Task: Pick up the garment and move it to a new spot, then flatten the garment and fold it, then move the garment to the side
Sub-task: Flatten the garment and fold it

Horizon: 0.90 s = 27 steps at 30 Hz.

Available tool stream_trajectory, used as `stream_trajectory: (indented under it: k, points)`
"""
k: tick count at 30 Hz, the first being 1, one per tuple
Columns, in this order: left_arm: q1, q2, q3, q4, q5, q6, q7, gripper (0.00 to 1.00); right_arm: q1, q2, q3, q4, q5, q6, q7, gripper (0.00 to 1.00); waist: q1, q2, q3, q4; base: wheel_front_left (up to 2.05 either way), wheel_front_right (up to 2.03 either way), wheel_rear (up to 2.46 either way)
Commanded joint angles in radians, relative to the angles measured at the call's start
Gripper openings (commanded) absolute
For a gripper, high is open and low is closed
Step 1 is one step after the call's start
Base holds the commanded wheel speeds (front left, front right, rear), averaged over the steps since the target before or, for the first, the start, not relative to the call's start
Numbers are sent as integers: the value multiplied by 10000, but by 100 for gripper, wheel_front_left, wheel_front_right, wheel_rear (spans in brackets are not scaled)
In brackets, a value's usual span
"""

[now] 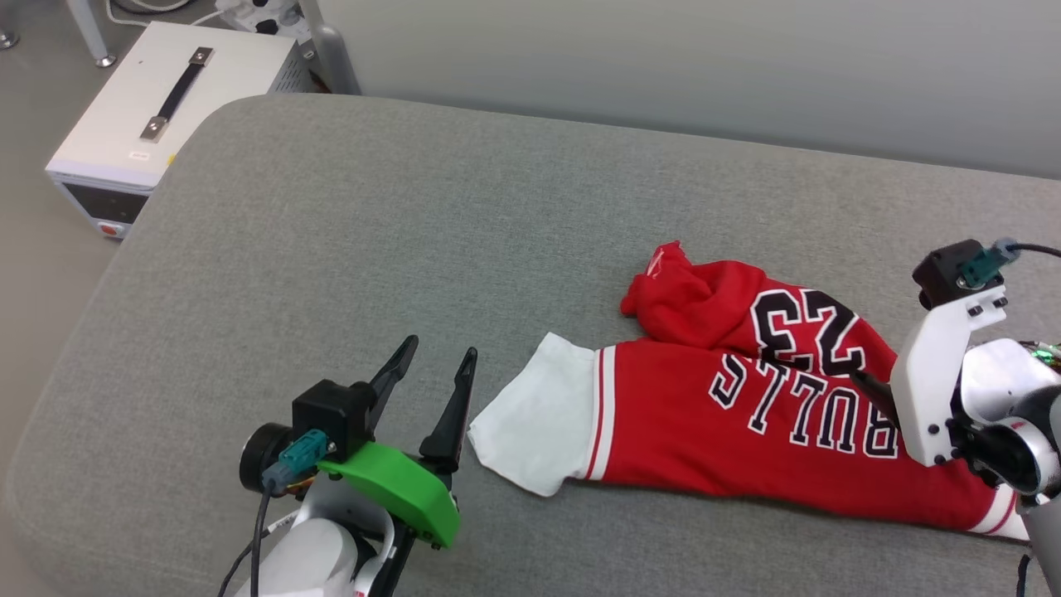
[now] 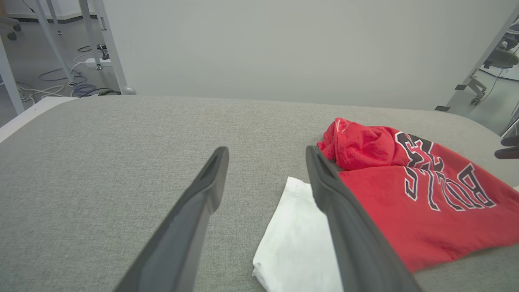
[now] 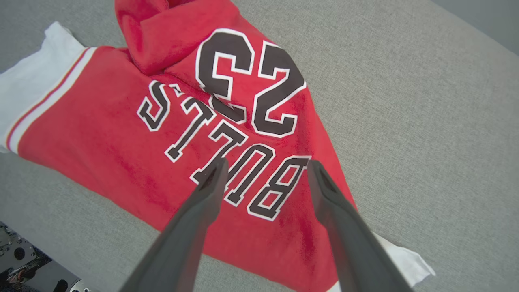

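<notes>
One rumpled fleecy garment [image 1: 704, 448], grey woven surface [image 1: 373, 207]

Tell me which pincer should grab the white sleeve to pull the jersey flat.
Probably left. The left pincer, open, sits right beside the white sleeve. The right pincer, also open, hangs over the chest lettering of the jersey, farther from that sleeve.

One red garment [image 1: 729, 414] is lying on one grey cushioned surface [image 1: 331, 207]. It is showing two white sleeves [image 3: 32, 77], and its chest is bearing two numerals and five letters. Two grippers are showing, the left gripper [image 1: 441, 347] and the right gripper [image 3: 267, 163], each carrying two dark fingers. One white box [image 1: 124, 124] is sitting on the floor, carrying one black handle [image 1: 178, 91].
</notes>
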State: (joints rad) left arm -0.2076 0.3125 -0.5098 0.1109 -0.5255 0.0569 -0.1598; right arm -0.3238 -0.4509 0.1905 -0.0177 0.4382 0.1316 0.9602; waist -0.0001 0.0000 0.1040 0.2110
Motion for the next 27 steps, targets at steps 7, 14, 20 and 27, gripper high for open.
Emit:
stream_trajectory:
  k: [7, 14, 20, 27]
  points:
    - [-352, -241, -131, 56, 110, -141, -213, 100, -1404, -163, 810, 1411, -2, -9, 632, 100, 1, 0, 850, 1052, 0, 0, 0]
    - [-614, -411, -230, 169, 121, -192, -320, 100, -1984, -198, 1273, 2876, -242, -9, -1, 100, 1, 0, 1222, 1396, 0, 0, 0]
    - [-731, -457, -257, 243, 117, -200, -397, 100, -2197, -184, 1758, 3789, -199, -9, -471, 100, 1, 0, 1478, 1463, 0, 0, 0]
    - [-873, -520, -335, 360, 115, -230, -443, 100, -2537, -344, 2338, 4223, 43, -9, -1053, 0, 1, 0, 1603, 1482, 0, 0, 0]
